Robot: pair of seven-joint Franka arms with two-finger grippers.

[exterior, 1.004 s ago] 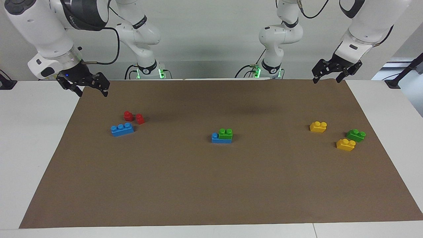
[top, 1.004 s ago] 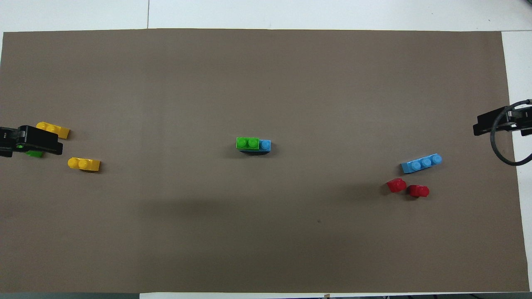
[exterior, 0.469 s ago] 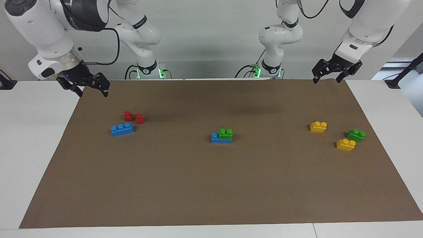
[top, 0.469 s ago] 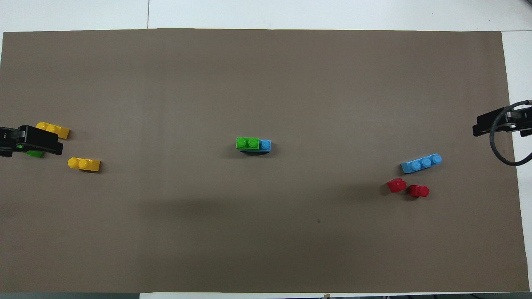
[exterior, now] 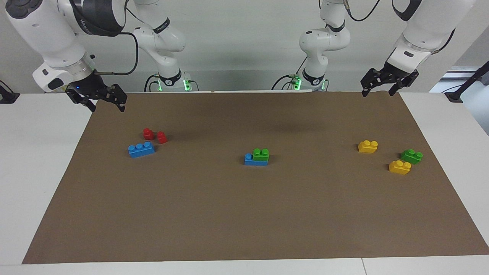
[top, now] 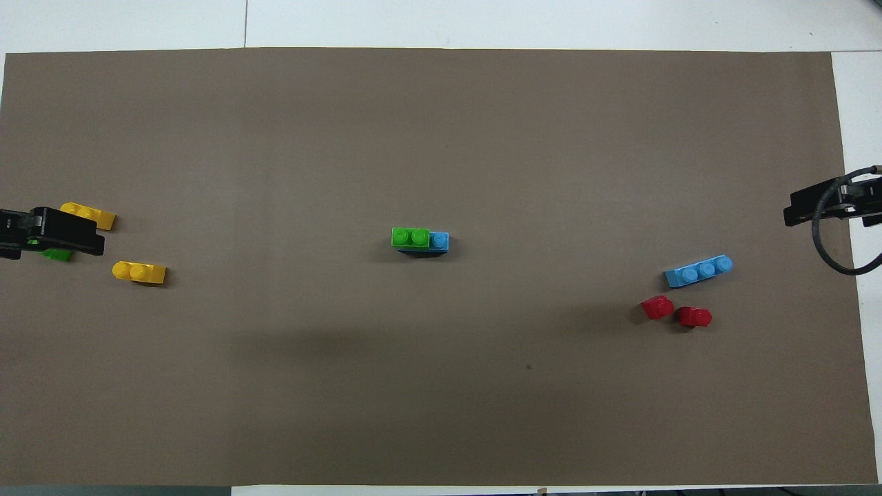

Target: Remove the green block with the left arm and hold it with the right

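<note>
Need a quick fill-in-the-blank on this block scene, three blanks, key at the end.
1. The green block at mid-mat is stacked on a ____ brick.
2. Two single-stud ____ blocks lie beside the lone blue brick.
3. The left gripper and right gripper both hold ____.

Missing words: blue; red; nothing

you see a bright green block on a blue brick, another blue brick, two red pieces, two yellow bricks, a darker green brick, all on plain brown paper over a white table; both arms are white with black grippers.
</note>
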